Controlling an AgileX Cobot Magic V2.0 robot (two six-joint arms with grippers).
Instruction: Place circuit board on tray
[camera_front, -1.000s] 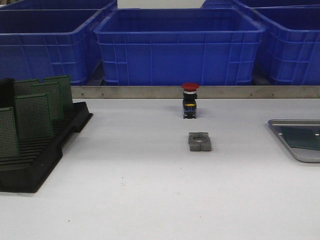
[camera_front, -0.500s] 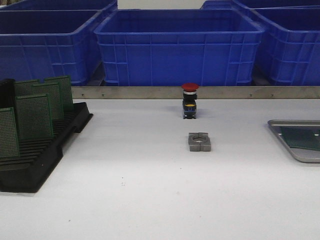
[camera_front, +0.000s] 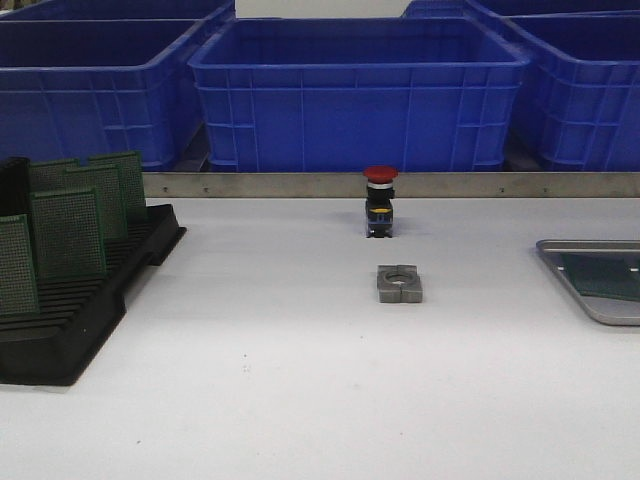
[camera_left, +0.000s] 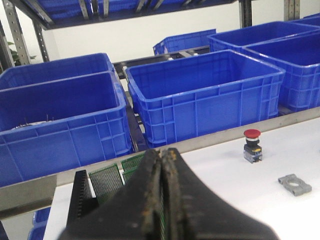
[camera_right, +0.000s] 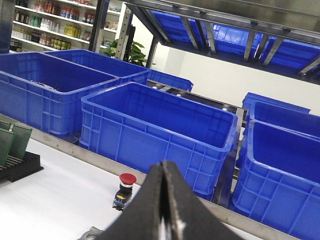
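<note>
Five green circuit boards (camera_front: 68, 232) stand upright on edge in a black slotted rack (camera_front: 70, 310) at the left side of the white surface (camera_front: 300, 400), their faces turned toward the front camera and ranged one behind another from near to far. One more dark green circuit board (camera_front: 605, 276) lies flat inside the silver-grey tray (camera_front: 590, 300) at the right edge of the front view; the frame cuts off both, so the board's full outline and long axis cannot be told, though its visible near edge runs slightly askew to the tray's front rim.

Between rack and tray, near the middle of the surface, a small grey metal block (camera_front: 400, 283) with a round hole rests flat. Just behind it, closer to the metal rail (camera_front: 250, 184), stands a red-capped push button (camera_front: 380, 200) on a black body. Large blue bins (camera_front: 360, 90) line up behind the rail.

Neither arm appears in the front view. From the left wrist view, the left claw (camera_left: 162, 165) has its two fingers pressed together with nothing between them, held above the rack end of the surface. From the right wrist view, the right claw (camera_right: 163, 180) is likewise closed tight and empty, with the push button and bins beyond it.
</note>
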